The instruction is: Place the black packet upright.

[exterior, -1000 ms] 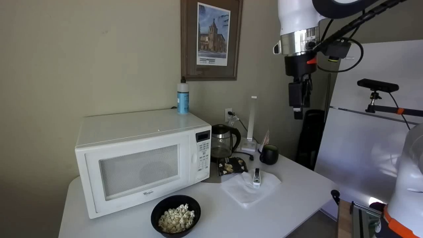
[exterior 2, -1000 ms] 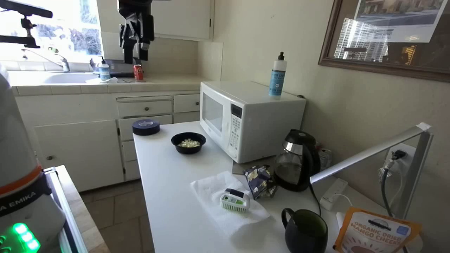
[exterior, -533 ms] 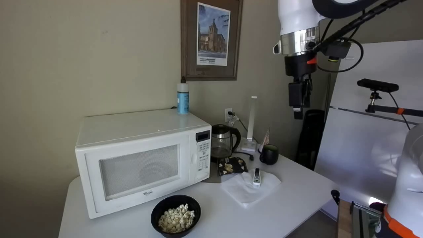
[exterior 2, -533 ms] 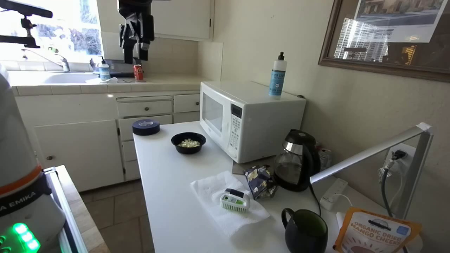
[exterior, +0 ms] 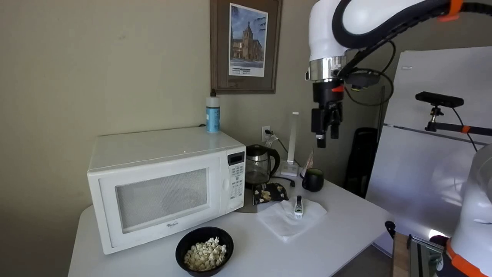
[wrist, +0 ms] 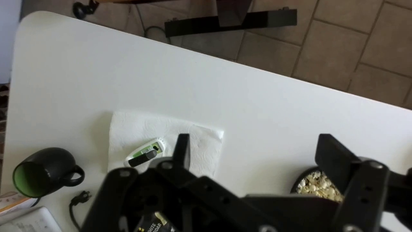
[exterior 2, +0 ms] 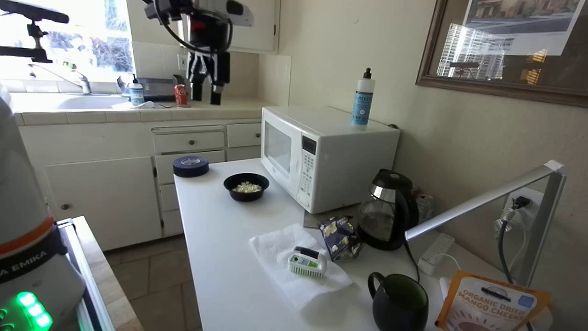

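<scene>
The black packet [exterior: 270,193] with popcorn pictures lies slumped on the white table, close in front of the glass kettle and beside the microwave. In an exterior view the packet [exterior 2: 340,236] looks tilted towards the kettle; whether they touch is hard to tell. In the wrist view only a small part of the packet [wrist: 154,224] shows at the bottom, the rest hidden behind the gripper. My gripper [exterior: 328,141] is high above the table, pointing down, well apart from the packet. It also shows in an exterior view [exterior 2: 206,100]. In the wrist view its jaws stand wide apart with nothing between them [wrist: 254,137].
The kettle [exterior 2: 385,216] stands behind the packet, the microwave [exterior: 165,192] beside it. A brush [exterior 2: 307,263] lies on a paper towel [exterior: 284,231] in front. A black mug [exterior: 313,180], a lamp [exterior: 293,142] and a popcorn bowl [exterior: 204,252] also stand on the table.
The arm has moved: the gripper is lower and further left in an exterior view, and it has turned. The packet and the table's other things have not moved.
</scene>
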### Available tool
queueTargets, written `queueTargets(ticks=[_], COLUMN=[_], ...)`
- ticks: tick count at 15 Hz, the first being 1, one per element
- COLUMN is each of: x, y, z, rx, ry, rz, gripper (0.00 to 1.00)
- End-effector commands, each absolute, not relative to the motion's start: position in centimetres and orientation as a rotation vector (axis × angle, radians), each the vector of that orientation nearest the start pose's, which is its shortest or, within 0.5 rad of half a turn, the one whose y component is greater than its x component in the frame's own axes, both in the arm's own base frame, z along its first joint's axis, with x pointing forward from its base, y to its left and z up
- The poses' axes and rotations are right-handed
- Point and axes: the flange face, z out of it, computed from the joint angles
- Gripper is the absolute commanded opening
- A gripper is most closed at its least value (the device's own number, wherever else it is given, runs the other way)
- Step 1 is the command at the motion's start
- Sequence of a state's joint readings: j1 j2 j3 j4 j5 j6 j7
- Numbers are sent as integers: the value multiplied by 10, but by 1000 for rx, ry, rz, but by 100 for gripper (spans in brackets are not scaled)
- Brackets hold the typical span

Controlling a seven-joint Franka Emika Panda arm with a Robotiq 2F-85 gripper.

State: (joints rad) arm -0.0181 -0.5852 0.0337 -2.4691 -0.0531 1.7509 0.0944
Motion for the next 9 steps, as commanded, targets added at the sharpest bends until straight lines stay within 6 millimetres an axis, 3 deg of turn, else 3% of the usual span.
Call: queueTargets(ticks=[1, 5, 9], x=[412, 462, 503], y=[-47, -102, -136], z=[432, 387, 356], rx=[-3035, -2822, -2675], ry=[213, 219, 215], rz=[214, 152, 91], gripper=[100, 100, 100])
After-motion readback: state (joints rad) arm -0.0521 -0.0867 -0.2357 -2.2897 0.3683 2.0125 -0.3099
